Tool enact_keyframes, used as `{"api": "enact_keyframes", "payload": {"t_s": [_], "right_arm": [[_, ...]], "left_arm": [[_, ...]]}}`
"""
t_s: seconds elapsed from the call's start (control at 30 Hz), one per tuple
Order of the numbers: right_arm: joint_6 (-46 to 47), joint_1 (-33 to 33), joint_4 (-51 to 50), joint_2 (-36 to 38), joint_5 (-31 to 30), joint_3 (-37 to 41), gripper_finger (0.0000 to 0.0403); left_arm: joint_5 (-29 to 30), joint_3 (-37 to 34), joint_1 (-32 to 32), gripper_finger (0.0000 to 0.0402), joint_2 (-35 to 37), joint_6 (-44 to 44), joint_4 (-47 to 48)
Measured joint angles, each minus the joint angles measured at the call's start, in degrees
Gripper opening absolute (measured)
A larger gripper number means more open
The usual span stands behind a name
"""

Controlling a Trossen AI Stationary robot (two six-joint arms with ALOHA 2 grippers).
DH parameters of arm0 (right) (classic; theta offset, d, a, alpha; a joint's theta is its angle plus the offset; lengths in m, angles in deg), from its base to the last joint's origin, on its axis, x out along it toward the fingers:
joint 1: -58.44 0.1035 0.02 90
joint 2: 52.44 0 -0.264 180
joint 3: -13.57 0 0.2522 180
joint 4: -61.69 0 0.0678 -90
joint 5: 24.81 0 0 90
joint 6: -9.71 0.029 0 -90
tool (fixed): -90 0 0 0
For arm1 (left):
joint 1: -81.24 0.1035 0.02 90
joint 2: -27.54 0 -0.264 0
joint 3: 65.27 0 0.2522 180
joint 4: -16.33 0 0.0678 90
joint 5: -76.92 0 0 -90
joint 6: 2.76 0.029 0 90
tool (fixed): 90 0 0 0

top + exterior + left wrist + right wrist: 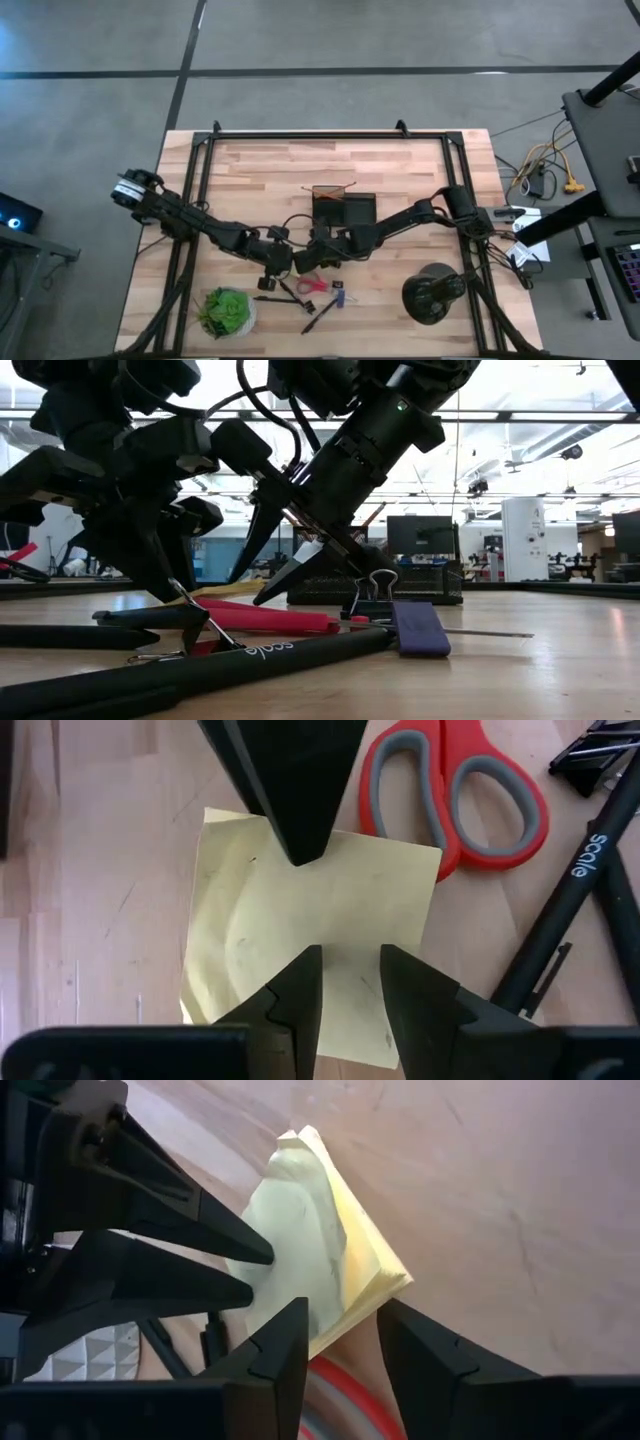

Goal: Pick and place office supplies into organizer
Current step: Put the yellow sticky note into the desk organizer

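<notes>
yellow paper, the sticky-note pad (300, 930) lies on the wooden counter (400, 170) just beside the red-handled scissors (470, 795), in front of the black mesh organizer (343, 208). the left gripper (350, 975) hangs over it with its fingers slightly apart, tips at one edge, holding nothing that can be seen. the right gripper (345, 1330) straddles a raised corner of the pad, fingers apart and not yet pinching.

the pad looks light and limp: the top sheets curl and fan, so it will probably bend or peel if taken by one leaf. a hold across the full stack at the lifted corner seems safest. a black pen (565, 910) lies nearby.
</notes>
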Motion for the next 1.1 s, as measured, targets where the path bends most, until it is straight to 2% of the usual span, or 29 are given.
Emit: {"api": "enact_keyframes", "payload": {"t_s": [0.13,0.53,0.7,0.83,1.1], "right_arm": [[-1.53,-0.43,0.0,0.0,0.02,0.04,0.0108],[-4.07,-0.66,0.35,-0.02,-1.37,0.06,0.0018],[-4.52,-0.63,0.74,1.08,-4.66,-0.2,0.001],[-4.74,-0.8,0.05,2.78,-8.32,-0.38,0.001],[-3.95,-0.27,-12.64,6.72,-15.69,-1.87,0.0009]], "left_arm": [[0.12,-0.42,0.08,0.0088,0.0,-0.41,-0.7],[-0.07,-0.52,0.06,0.0088,0.34,-0.08,-1.31],[0.29,0.28,0.08,0.0088,3.64,-1.43,2.98],[4.59,0.77,0.07,0.0088,8.19,-1.93,7.34],[12.53,1.33,0.02,0.0088,19.17,-2.43,9.94]]}}
